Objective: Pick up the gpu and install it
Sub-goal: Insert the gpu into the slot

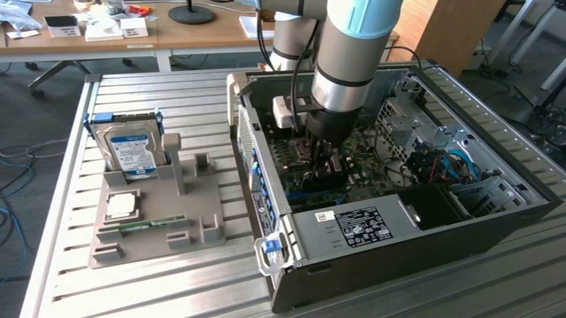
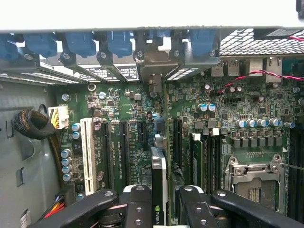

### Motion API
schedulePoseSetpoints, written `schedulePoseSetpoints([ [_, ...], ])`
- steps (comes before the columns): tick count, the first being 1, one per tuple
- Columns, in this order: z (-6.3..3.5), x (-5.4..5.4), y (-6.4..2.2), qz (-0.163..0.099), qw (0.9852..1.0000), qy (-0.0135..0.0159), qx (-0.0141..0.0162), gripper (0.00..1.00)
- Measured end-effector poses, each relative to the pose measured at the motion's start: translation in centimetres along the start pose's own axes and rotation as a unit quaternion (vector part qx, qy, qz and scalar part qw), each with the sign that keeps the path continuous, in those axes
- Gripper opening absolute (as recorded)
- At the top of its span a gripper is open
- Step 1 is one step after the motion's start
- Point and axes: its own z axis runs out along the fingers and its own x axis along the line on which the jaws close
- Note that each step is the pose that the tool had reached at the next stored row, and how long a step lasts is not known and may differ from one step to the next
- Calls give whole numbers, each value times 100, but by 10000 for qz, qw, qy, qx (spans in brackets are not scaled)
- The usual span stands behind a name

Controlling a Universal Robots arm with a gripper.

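Note:
The gpu (image 2: 159,183) shows edge-on in the wrist view, a thin dark card with a logo near my fingers. It runs toward its pale metal bracket (image 2: 152,66) at the case's rear wall. My gripper (image 2: 164,211) is shut on the gpu, with one black finger (image 2: 135,209) on each side of it. The card stands upright among the black expansion slots (image 2: 124,147) of the green motherboard (image 2: 247,102). I cannot tell whether it sits in a slot. In the exterior view my gripper (image 1: 323,169) reaches down inside the open computer case (image 1: 398,245), with the gpu (image 1: 329,177) dark beneath it.
A white slot (image 2: 87,152), memory sticks (image 2: 197,156) and the processor socket (image 2: 254,183) flank the card. A black cable bundle (image 2: 31,124) lies by the case wall. Outside the case, a grey fixture (image 1: 159,218) holds a blue-labelled hard drive (image 1: 131,149) and a memory stick (image 1: 146,225).

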Motion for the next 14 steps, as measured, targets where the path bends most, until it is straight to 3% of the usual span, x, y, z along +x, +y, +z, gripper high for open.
schedulePoseSetpoints([
  [12,3,-1,2,2,10000,-6,-1,27],
  [14,1,0,1,1,10000,-1,1,33],
])
